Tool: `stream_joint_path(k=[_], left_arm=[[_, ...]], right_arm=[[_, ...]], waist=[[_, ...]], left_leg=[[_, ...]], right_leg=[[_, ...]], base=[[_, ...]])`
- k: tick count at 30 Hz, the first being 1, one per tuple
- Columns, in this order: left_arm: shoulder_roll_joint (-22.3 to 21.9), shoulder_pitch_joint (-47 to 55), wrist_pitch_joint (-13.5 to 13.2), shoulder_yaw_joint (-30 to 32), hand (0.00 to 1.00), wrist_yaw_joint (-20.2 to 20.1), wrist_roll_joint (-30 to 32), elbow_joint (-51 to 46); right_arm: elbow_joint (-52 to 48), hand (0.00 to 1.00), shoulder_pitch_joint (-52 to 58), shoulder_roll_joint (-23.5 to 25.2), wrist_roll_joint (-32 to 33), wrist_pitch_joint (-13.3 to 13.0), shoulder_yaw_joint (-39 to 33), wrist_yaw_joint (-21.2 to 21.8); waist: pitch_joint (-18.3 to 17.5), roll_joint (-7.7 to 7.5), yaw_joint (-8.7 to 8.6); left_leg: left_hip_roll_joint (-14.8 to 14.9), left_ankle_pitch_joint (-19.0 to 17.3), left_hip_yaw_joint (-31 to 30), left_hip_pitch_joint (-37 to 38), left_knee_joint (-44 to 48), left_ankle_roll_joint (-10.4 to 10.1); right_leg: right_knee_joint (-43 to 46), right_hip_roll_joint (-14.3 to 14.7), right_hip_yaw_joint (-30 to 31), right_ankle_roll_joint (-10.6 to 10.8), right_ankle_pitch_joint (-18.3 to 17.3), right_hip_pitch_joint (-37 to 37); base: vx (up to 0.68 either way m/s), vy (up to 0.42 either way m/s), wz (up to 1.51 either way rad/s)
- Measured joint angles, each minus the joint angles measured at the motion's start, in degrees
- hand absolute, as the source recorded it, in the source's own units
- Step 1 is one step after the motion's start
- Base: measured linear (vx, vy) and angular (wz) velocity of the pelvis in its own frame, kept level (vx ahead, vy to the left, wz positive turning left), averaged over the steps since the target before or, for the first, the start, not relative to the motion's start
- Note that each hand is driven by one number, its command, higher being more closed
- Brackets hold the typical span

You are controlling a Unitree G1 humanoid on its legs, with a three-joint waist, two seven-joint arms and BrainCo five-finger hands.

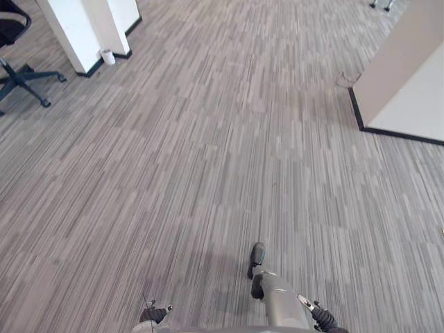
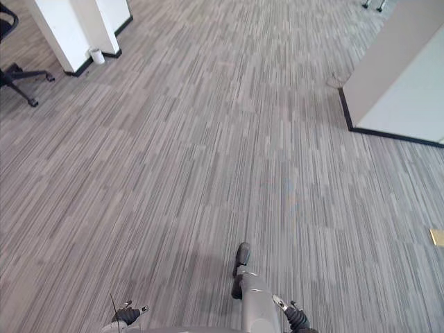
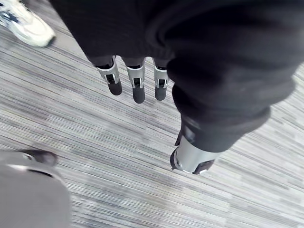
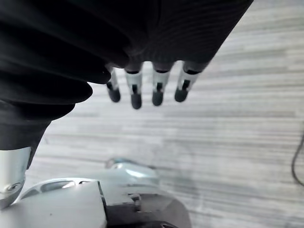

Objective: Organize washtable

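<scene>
My left hand (image 3: 138, 85) hangs over grey striped carpet (image 1: 208, 159) in the left wrist view. Its fingers are straight and relaxed, its thumb (image 3: 192, 159) stands apart, and nothing is held. In the right wrist view my right hand (image 4: 158, 90) also points down at the carpet, fingers straight in a row and empty. Ahead of me the eye views show open carpeted floor.
White pillars (image 1: 83, 28) stand at the far left, with a small white roll (image 1: 107, 56) at their base and a black office chair (image 1: 17, 66) beside them. A beige partition (image 1: 406, 76) stands at the right. A person's white shoe (image 3: 26, 26) is near my left hand.
</scene>
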Motion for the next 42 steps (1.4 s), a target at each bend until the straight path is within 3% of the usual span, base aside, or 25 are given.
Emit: stream_joint_path(k=[1, 3, 4, 6, 10, 12, 16, 17, 18, 19, 20, 21, 22, 23, 24, 26, 28, 30, 33, 35, 36, 37, 39, 40, 42], left_arm=[[-0.63, -0.28, 0.04, 0.12, 0.00, -0.19, 0.00, 0.01], [-2.51, -0.49, 0.08, 1.95, 0.00, -1.15, -0.04, -0.72], [-3.30, -0.41, 0.08, 3.34, 0.00, -1.34, -0.23, -1.25], [-3.08, -0.57, -0.23, 3.30, 0.00, -1.54, -0.42, -2.64], [-1.50, -0.51, -1.23, 3.09, 0.00, -1.63, -1.32, -5.83], [-1.49, 0.41, -1.12, 2.87, 0.00, -1.53, -1.36, -5.42], [-1.94, 7.54, -0.14, 3.41, 0.00, -1.17, -1.38, -2.56], [-1.30, 8.99, 0.20, 3.47, 0.00, -1.18, -1.37, -1.39], [-0.98, 10.29, 0.20, 3.47, 0.00, -1.19, -1.36, -0.77], [0.42, 11.06, 0.28, 5.05, 0.00, -1.25, -1.32, -0.11], [0.76, 10.72, 0.27, 5.41, 0.00, -1.18, -1.33, 0.49], [1.06, 10.47, 0.31, 5.53, 0.00, -1.22, -1.34, 1.06], [1.69, 10.39, 0.28, 5.23, 0.00, -1.21, -1.32, 0.95], [1.89, 10.27, 0.28, 4.83, 0.00, -1.10, -1.30, 0.92], [2.03, 10.01, 0.34, 4.27, 0.00, -1.08, -1.30, 0.92], [2.54, 8.74, 0.30, 1.19, 0.00, -1.20, -1.32, 0.76], [3.67, 7.14, 0.22, -0.93, 0.00, -1.22, -1.33, 0.83], [3.24, 5.25, 0.11, -1.26, 0.00, -1.20, -1.30, 0.81], [1.68, 3.20, -0.23, -0.08, 0.00, -1.10, -1.21, 0.24], [0.24, 4.10, -0.16, 2.36, 0.00, -0.97, -1.14, 0.19], [-0.28, 4.01, -0.22, 3.36, 0.00, -0.97, -1.07, -0.03], [-0.50, 3.96, -0.17, 3.43, 0.00, -1.10, -0.73, -0.16], [-3.00, 3.58, -0.15, 5.91, 0.00, -1.09, -0.76, -1.11], [-4.38, 3.97, -0.14, 8.19, 0.00, -1.09, -0.88, -1.99], [-3.98, 3.71, -0.14, 8.06, 0.00, -1.13, -1.02, -2.65]], right_arm=[[0.02, 0.00, 0.06, -0.31, -0.04, 0.28, -0.93, 0.11], [-0.62, 0.00, 0.15, -1.57, -0.03, 0.45, -0.90, 0.13], [-0.73, 0.00, 0.08, -2.04, -0.04, 0.65, -0.15, 0.00], [-0.02, 0.00, -0.11, -2.57, -0.03, 1.19, 1.54, -0.10], [1.68, 0.00, -2.35, -2.02, -0.07, 1.11, 2.93, -0.07], [2.04, 0.00, -3.08, -2.91, -0.02, 1.16, 3.05, -0.05], [3.71, 0.00, -3.81, -3.63, 0.05, 0.56, 4.51, 0.05], [4.75, 0.00, -3.88, -2.84, 0.05, 0.34, 4.92, 0.08], [5.28, 0.00, -3.50, -1.88, 0.01, 0.18, 5.23, 0.13], [6.75, 0.00, -2.97, 0.06, -0.03, -0.45, 5.53, 0.50], [6.98, 0.00, -2.81, 0.41, -0.02, -0.63, 5.54, 0.87], [7.26, 0.00, -2.77, 0.82, -0.02, -0.73, 5.44, 1.23], [8.20, 0.00, -2.86, 1.00, 0.05, -0.73, 5.12, 1.51], [8.49, 0.00, -2.92, 0.75, 0.04, -0.83, 5.15, 1.96], [8.55, 0.00, -2.96, 0.45, 0.00, -0.96, 5.30, 2.40], [8.46, 0.00, -2.93, -0.67, 0.04, -1.58, 5.74, 2.63], [7.81, 0.00, -3.11, -0.86, 0.16, -2.01, 5.68, 2.48], [6.95, 0.00, -3.05, -1.00, 0.19, -1.95, 5.44, 2.43], [4.01, 0.00, 0.07, -0.88, 0.31, -1.46, 3.57, 2.35], [2.77, 0.00, 1.31, -1.01, 1.07, -1.20, 3.46, 2.31], [2.03, 0.00, 2.09, -0.97, 1.26, -0.86, 3.43, 2.31], [1.94, 0.00, 2.41, -1.16, 1.25, -0.44, 3.48, 2.31], [1.56, 0.00, 2.19, -3.75, 1.28, -0.33, 4.53, 2.25], [1.21, 0.00, 2.12, -4.40, 1.33, -0.31, 5.01, 2.00], [2.23, 0.00, 1.14, -4.58, 1.38, 0.31, 5.17, 1.05]], waist=[[-0.92, 1.12, -0.41], [-0.86, 4.02, -0.39], [-1.01, 4.00, -0.02], [-0.65, 3.76, 1.18], [0.68, 0.91, 2.12], [1.01, 2.11, 3.18], [0.73, 2.35, 6.05], [-0.33, 0.91, 6.73], [-1.09, -0.48, 7.11], [-3.78, -4.96, 7.11], [-3.93, -5.63, 7.17], [-3.90, -6.30, 7.01], [-3.66, -6.66, 6.17], [-3.39, -6.31, 5.67], [-3.25, -6.12, 5.54], [-3.30, -4.99, 5.14], [-3.16, -4.64, 2.90], [-2.68, -3.81, 1.10], [-1.95, -1.69, 1.07], [-2.59, -0.47, 0.89], [-2.53, -0.07, 0.08], [-3.13, 0.48, -0.33], [-2.71, 4.81, -0.32], [-2.60, 4.81, 0.78], [-1.08, 4.90, 1.27]], left_leg=[[2.44, 1.48, -0.52, -1.86, 7.24, -2.44], [6.92, 14.14, -1.29, -8.83, 24.82, 2.44], [9.69, 28.53, -1.38, -14.13, 35.41, 2.36], [13.30, 21.78, 0.68, -21.80, 48.37, 4.38], [8.51, 10.76, 1.13, -35.75, 42.36, 3.62], [6.48, 10.81, 0.24, -40.45, 29.44, 3.31], [5.04, 17.61, -3.86, -43.30, -3.14, -3.69], [4.33, 22.79, -2.84, -44.29, 0.99, -1.94], [3.40, 23.78, -1.99, -45.24, 2.90, -0.83], [1.22, 23.27, -1.50, -47.36, 8.32, 0.61], [0.24, 22.17, -1.39, -47.31, 10.58, 2.36], [-1.41, 19.00, -1.09, -46.40, 13.78, 5.84], [-3.50, 13.88, 0.78, -42.38, 16.78, 8.11], [-4.72, 10.92, 0.86, -38.76, 16.91, 9.33], [-5.25, 9.56, 0.87, -36.11, 16.54, 9.91], [-5.80, 6.50, 0.88, -24.91, 10.77, 10.84], [-5.74, 5.41, -0.53, -18.13, 5.24, 11.01], [-5.22, 3.95, -2.36, -15.12, 3.67, 10.84], [-4.01, 0.22, -5.26, -8.20, 1.08, 7.81], [-2.02, -1.39, -5.76, -2.77, -1.28, 4.99], [-0.56, -2.04, -8.39, -2.81, 4.87, 3.75], [0.28, -1.33, -9.29, -5.80, 13.21, 2.77], [5.59, 10.55, -8.10, -14.16, 33.25, 3.16], [9.26, 27.43, -4.82, -19.15, 42.32, 4.57], [13.19, 21.52, -1.36, -25.90, 53.67, 7.16]], right_leg=[[3.75, 0.98, -0.65, -0.17, 2.85, 0.07], [5.72, 4.49, -1.57, 0.24, -0.68, 3.27], [3.99, 6.55, -0.58, -0.64, -2.67, 7.17], [0.84, 8.98, 1.86, -2.08, -4.62, 14.09], [-6.42, 6.84, 7.49, -0.01, -10.03, 29.75], [-5.95, 6.33, 9.97, 0.51, -13.91, 32.42], [-4.56, 5.39, 17.58, 3.46, -23.27, 38.61], [-4.23, 3.75, 19.04, 3.58, -25.39, 39.57], [-3.66, 2.67, 19.70, 3.15, -26.08, 39.52], [2.06, 0.08, 20.88, 3.69, -26.07, 37.03], [6.00, -0.71, 21.35, 4.46, -25.91, 36.20], [13.37, -1.81, 22.00, 6.87, -24.74, 34.79], [28.41, -3.15, 24.88, 15.95, -17.91, 31.44], [36.64, -3.22, 25.76, 20.42, -12.80, 29.51], [41.37, -3.22, 25.05, 19.72, -12.92, 27.93], [49.59, -2.74, 18.46, 11.35, -17.88, 20.24], [43.55, -1.43, 12.08, 6.97, -21.77, 12.38], [32.95, -0.93, 9.55, 7.02, -21.73, 7.91], [1.87, -1.07, 9.64, 9.13, -12.49, 4.69], [-1.81, 0.25, 10.72, 8.66, -10.76, 3.65], [2.35, 1.43, 11.81, 6.54, -4.26, 3.58], [4.36, 1.63, 11.08, 6.37, 0.81, 4.12], [8.35, 4.27, 8.41, 5.35, -2.28, 6.60], [8.06, 5.59, 8.82, 3.82, -4.99, 9.44], [5.77, 6.58, 9.41, 2.04, -7.73, 16.33]], base=[[0.85, -0.234, 0.10], [0.82, -0.227, -0.22], [0.79, -0.189, -0.58], [0.76, -0.153, -0.61], [0.64, -0.055, -0.47], [0.60, 0.130, -0.66], [0.65, 0.293, -0.87], [0.69, 0.367, -0.87], [0.74, 0.306, -0.51], [0.61, 0.214, -0.27], [0.93, 0.355, -0.12], [0.78, 0.330, 0.17], [0.92, 0.382, 0.19], [0.74, 0.287, 0.11], [0.68, 0.242, -0.11], [0.62, 0.195, -0.26], [0.55, 0.110, 0.07], [0.51, 0.023, 0.59], [0.82, -0.025, 0.58], [0.85, -0.109, 0.60], [0.74, -0.145, 0.86], [1.07, -0.254, 0.91], [0.86, -0.206, 0.29], [0.65, -0.141, -0.24], [0.82, -0.169, -0.17]])
